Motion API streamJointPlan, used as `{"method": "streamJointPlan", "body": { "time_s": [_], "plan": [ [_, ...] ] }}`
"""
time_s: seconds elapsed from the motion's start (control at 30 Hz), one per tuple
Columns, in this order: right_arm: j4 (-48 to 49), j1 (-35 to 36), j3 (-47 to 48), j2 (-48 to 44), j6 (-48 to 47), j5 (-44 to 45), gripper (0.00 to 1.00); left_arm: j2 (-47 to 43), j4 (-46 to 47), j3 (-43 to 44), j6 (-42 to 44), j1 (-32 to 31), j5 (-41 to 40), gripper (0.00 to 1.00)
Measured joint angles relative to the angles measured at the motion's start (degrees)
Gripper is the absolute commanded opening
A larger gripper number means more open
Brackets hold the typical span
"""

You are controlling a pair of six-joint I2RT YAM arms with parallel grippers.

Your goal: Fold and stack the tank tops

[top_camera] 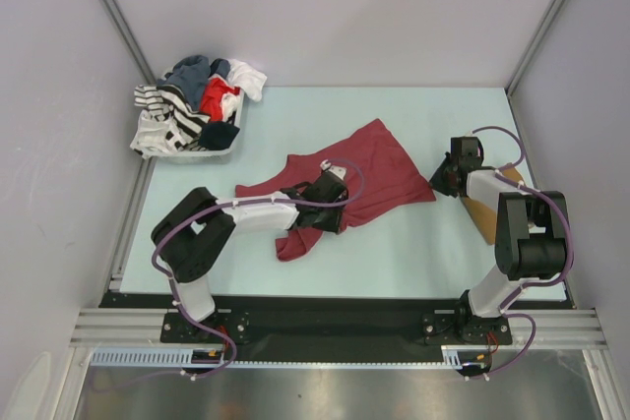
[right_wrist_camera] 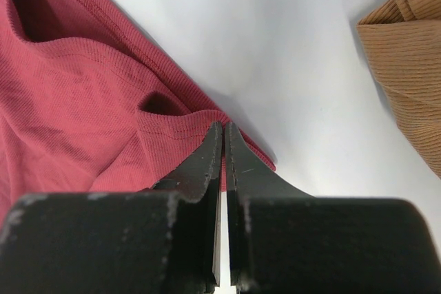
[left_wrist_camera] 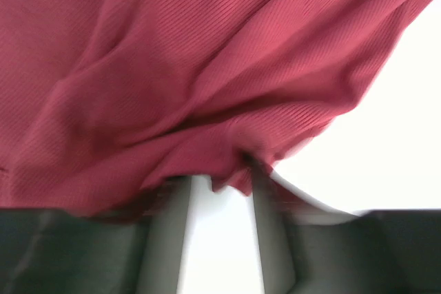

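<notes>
Left gripper, jaws apart, sits mid-table on the crumpled maroon tank top. Right gripper, closed, meets its right corner. Folding looks barely begun. Tan tank top looks folded by the table's right edge; basket of clothes waits far-left.

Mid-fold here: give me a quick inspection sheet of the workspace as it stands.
Surface: pale table, no stains seen.
Job's things: maroon tank top crumpled mid-table; tan tank top folded beside the right arm.
Clutter: basket of mixed clothes, far left corner.
Grippers: left gripper jaws parted, maroon cloth draped over the tips; right gripper shut at the maroon hem.
Cables: purple cables looped along both arms.
Surroundings: plain walls, metal frame.
</notes>
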Motion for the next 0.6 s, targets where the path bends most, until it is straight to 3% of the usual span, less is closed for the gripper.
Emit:
{"method": "streamJointPlan", "body": {
  "time_s": [0.1, 0.23, 0.43, 0.6],
  "plan": [
    [0.0, 0.0, 0.0, 0.0, 0.0, 0.0, 0.02, -0.3, 0.3, 0.0, -0.1, -0.2, -0.5, 0.67],
    [0.0, 0.0, 0.0, 0.0, 0.0, 0.0, 0.02, -2.5, -1.7, -0.6, -0.1, -0.3, -2.7, 0.68],
    [0.0, 0.0, 0.0, 0.0, 0.0, 0.0, 0.02, -10.5, -6.9, -0.9, 1.8, -2.0, -8.2, 0.64],
    [0.1, 0.0, 0.0, 0.0, 0.0, -0.1, 0.02, -16.1, -9.2, -0.9, 4.5, -7.1, -10.4, 0.42]
  ]
}}
